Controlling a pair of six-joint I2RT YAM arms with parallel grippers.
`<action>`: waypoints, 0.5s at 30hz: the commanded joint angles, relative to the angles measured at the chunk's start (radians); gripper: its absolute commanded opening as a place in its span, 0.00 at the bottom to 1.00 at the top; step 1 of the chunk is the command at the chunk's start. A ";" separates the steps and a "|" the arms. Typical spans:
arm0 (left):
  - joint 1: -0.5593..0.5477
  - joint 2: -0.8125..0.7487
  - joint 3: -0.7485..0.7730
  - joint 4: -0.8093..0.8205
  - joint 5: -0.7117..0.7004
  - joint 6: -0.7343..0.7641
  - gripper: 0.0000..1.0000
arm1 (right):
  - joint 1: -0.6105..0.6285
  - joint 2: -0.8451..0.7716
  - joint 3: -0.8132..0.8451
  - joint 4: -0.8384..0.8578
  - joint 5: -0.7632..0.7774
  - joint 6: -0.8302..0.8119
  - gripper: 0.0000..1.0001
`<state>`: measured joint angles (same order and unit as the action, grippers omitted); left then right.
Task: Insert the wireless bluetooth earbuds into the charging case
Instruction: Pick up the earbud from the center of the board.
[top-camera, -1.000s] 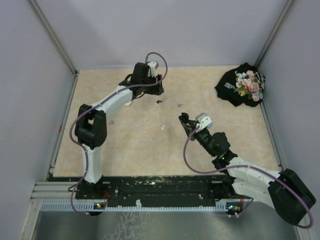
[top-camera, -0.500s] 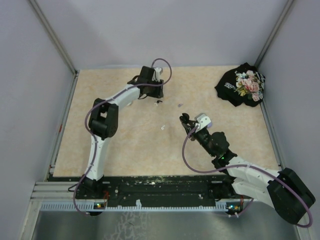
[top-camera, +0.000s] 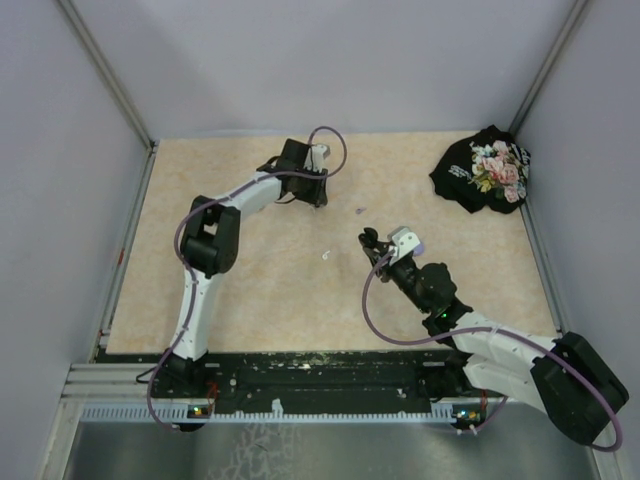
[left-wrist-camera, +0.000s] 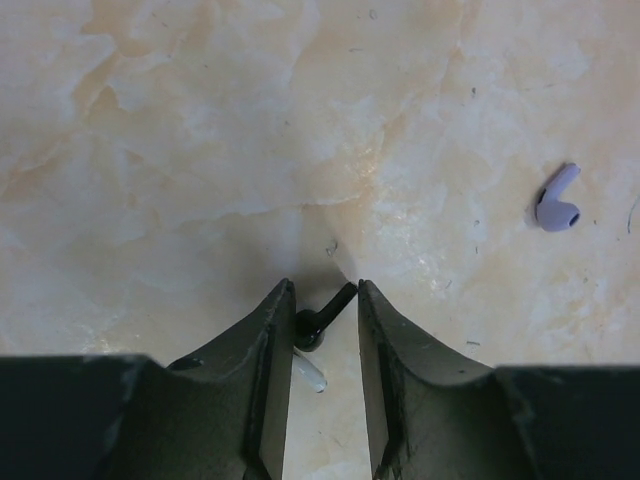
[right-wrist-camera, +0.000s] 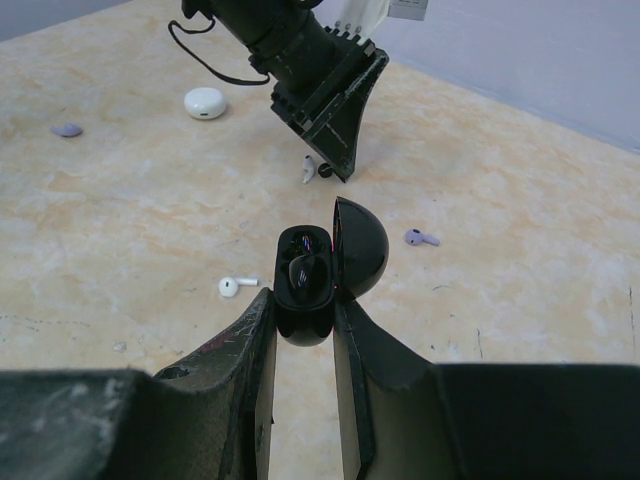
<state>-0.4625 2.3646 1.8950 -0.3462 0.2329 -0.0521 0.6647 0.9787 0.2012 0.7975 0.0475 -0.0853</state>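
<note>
Over the last second my left arm has come down, and the left gripper (left-wrist-camera: 323, 288) has drawn its jaws in around the black earbud (left-wrist-camera: 316, 320) on the far half of the table (top-camera: 250, 290). The bud lies between them, head against one finger and stem reaching toward the other. I cannot tell whether they bite yet. My right gripper (right-wrist-camera: 303, 300), unmoved, is clamped on the open black charging case (right-wrist-camera: 305, 262), held up mid-table. I judge this the pickup step. Next I should finish the squeeze, lift clear of the white earbud (left-wrist-camera: 310, 375) just beside it, and carry across to the case.
</note>
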 joint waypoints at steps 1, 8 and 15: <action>0.002 -0.025 -0.047 -0.029 0.108 0.068 0.36 | -0.004 0.006 0.010 0.054 -0.016 0.017 0.00; -0.011 -0.090 -0.165 -0.033 0.220 0.163 0.32 | -0.005 -0.004 0.010 0.048 -0.015 0.022 0.00; -0.025 -0.151 -0.247 -0.040 0.220 0.243 0.31 | -0.005 -0.014 0.010 0.041 -0.027 0.032 0.00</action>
<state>-0.4763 2.2501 1.6917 -0.3347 0.4381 0.1223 0.6643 0.9844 0.2012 0.7986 0.0349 -0.0696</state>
